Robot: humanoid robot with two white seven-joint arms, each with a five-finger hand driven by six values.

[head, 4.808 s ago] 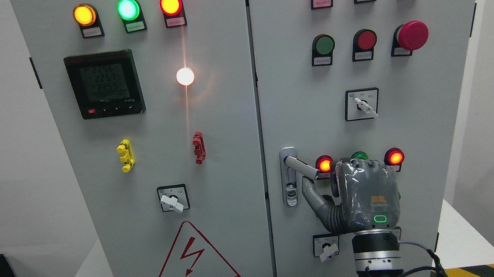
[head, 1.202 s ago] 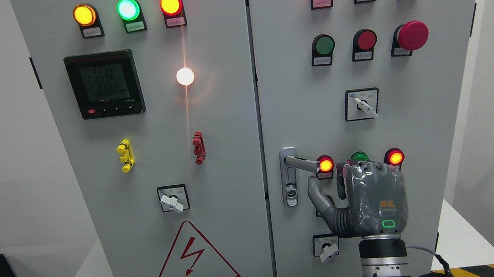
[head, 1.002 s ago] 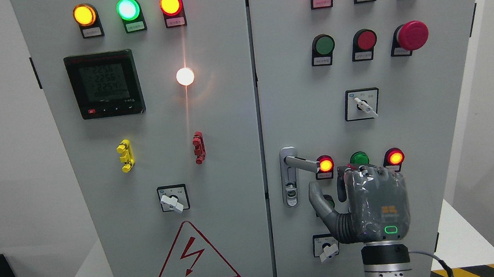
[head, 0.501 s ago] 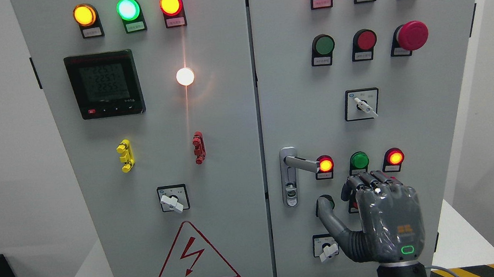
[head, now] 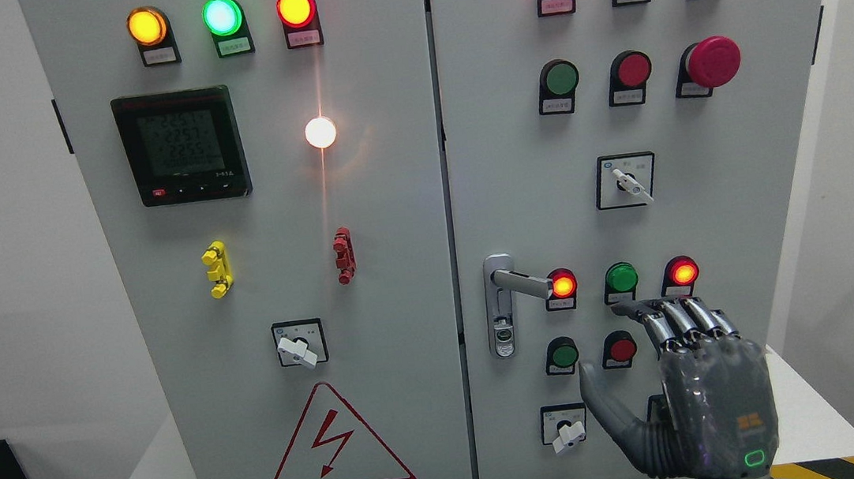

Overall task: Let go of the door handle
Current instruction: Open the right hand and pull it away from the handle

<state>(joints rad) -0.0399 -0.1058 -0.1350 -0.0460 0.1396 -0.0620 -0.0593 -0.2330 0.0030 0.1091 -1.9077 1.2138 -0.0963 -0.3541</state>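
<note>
Right robot hand [head: 689, 394] released, fingers [head: 674, 321] extended and thumb spread, grasping nothing. Door handle [head: 520, 283] sits up-left of it, well apart, lever roughly horizontal. Green indicator [head: 621, 278] just above the fingertips.

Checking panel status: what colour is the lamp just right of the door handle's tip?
Lit red-orange, clearest in the head view: indicator lamp beside the door handle.
</note>
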